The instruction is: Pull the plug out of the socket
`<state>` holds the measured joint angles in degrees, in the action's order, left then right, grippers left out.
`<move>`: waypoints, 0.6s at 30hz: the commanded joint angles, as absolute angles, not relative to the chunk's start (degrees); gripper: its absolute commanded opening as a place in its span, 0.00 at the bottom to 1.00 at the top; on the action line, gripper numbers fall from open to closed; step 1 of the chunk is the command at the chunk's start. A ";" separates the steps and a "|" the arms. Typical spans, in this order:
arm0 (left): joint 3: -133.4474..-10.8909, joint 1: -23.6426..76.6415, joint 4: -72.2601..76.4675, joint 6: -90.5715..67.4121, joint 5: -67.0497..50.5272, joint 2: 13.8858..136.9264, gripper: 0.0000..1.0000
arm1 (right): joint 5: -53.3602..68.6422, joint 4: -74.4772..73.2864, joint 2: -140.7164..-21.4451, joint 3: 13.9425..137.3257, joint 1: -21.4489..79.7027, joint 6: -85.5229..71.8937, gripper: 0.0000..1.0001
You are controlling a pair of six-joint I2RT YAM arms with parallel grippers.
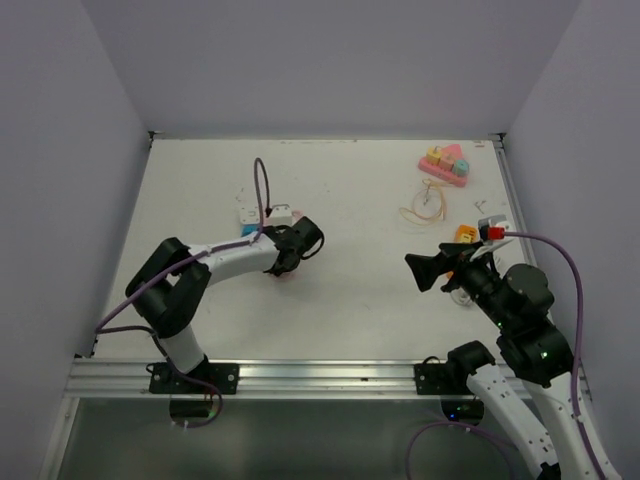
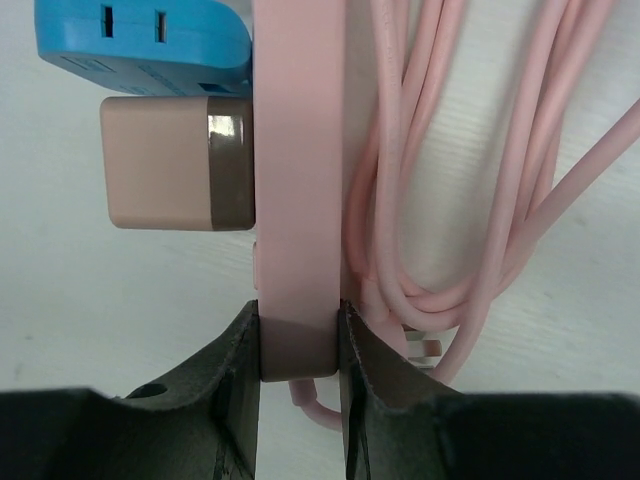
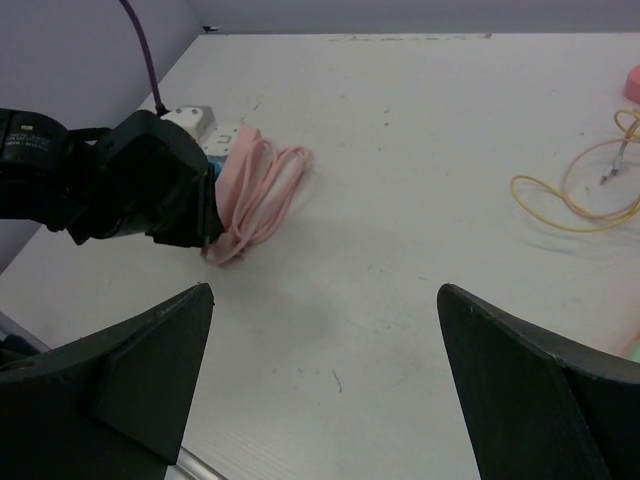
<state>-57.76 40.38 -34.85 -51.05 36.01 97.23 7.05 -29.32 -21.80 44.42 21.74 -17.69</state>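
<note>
Right gripper [image 3: 322,300] hangs nearest the lens, its fingers spread wide with nothing between them, over the right half of the desk [image 1: 360,300], closer to the near edge than the far one. A broad bare stretch of desk lies between it and the left arm, so I judge it has an unobstructed run only as far as that arm and the strip.

Left gripper [image 2: 297,330] is clamped on one end of the pink socket strip [image 2: 295,200], which lies left of the desk's middle, about halfway between the near and far edges. That hold looks meant as an anchor, so the strip will not slide when the plug is pulled. The strip's pink cable [image 2: 470,200] is looped in a bundle against one long side.

On the opposite side the beige plug [image 2: 170,165] is seated square in the strip and has not yet been pulled. A blue adapter [image 2: 150,40] sits just beside it, leaving little finger room there; the plug's other flank is open.

Toward the far-right corner lie a loose yellow cord [image 1: 425,205] and pink toy blocks [image 1: 445,163], well apart from the work.
</note>
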 commanded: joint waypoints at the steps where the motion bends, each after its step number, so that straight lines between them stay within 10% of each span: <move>1: -62.39 48.06 -40.68 -55.37 31.20 100.98 0.29 | 7.12 -29.35 -23.29 45.44 21.97 -16.61 0.99; 14: -68.82 51.59 -40.52 -52.57 29.19 88.87 0.96 | 11.33 -30.67 -31.10 47.55 22.06 -18.46 0.99; 18: -69.26 50.89 -38.59 -49.58 28.22 81.40 1.00 | 10.99 -32.34 -37.60 48.78 22.06 -20.30 0.99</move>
<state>-67.05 51.64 -40.88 -52.29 28.99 87.24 9.74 -30.83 -33.17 45.93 21.74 -18.46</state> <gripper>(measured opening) 0.993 0.986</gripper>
